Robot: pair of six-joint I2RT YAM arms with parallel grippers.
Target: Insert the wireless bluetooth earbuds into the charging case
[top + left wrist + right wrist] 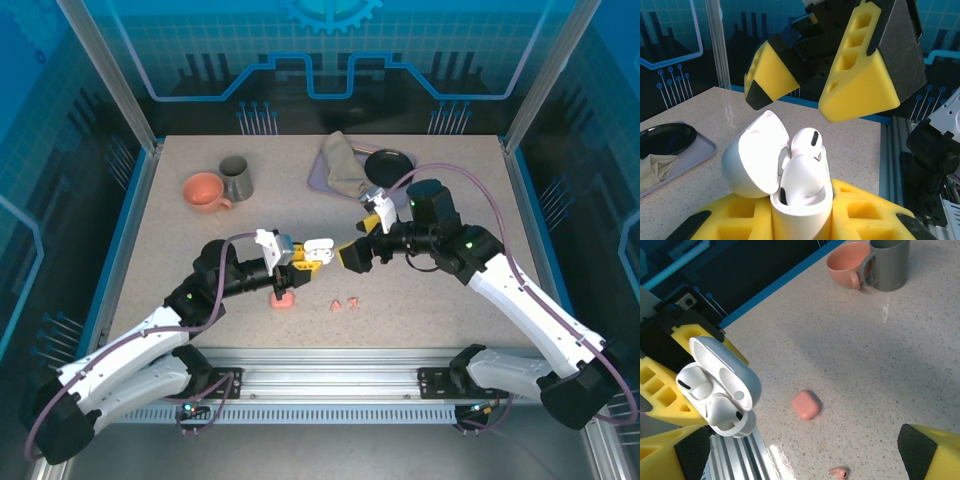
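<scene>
Low in the top view, two pink earbuds (353, 301) lie on the table (170, 240) near the shut pink case (283, 299). They look tiny, light and slippery (easy to flick away), so pinch softly across the fat part. Higher up, the left hand (306, 258) pinches the open white case (802, 217), white earbuds (801, 175) sitting inside. The right hand (807, 85) hangs spread just beside it.
</scene>
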